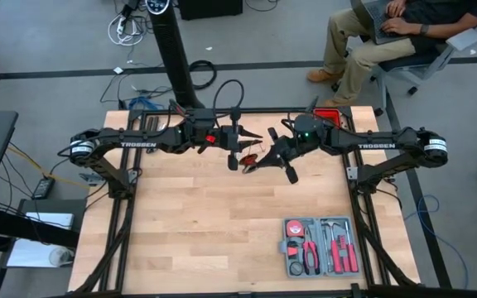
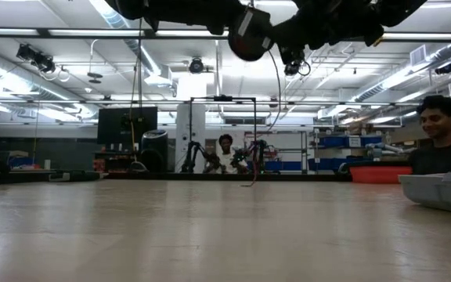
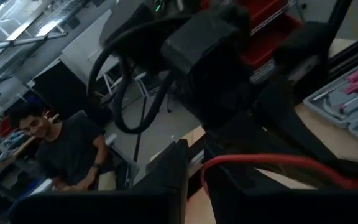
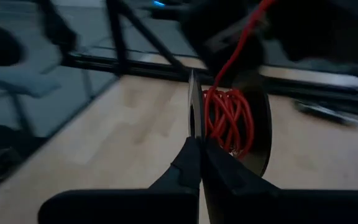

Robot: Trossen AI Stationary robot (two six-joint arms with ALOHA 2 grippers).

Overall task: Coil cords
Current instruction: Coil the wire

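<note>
Fingers of the right gripper [image 4: 197, 134] are pressed together, pinching the rim of a black spool wound with the red cord [image 4: 229, 121], which hangs just beyond the tips, above the middle of the bench [image 1: 205, 223]. Facing it, the left gripper [image 1: 237, 153] has its fingers slightly apart with a strand of cord running between them. Farther off, a grey tool case [image 1: 320, 247] lies at the bench's near right corner.

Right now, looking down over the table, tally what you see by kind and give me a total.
Robot arms: 2, the left end effector and the right end effector meeting above the table
Red cord: 1
Grey tool case: 1
Red bin: 1
Total: 5
</note>
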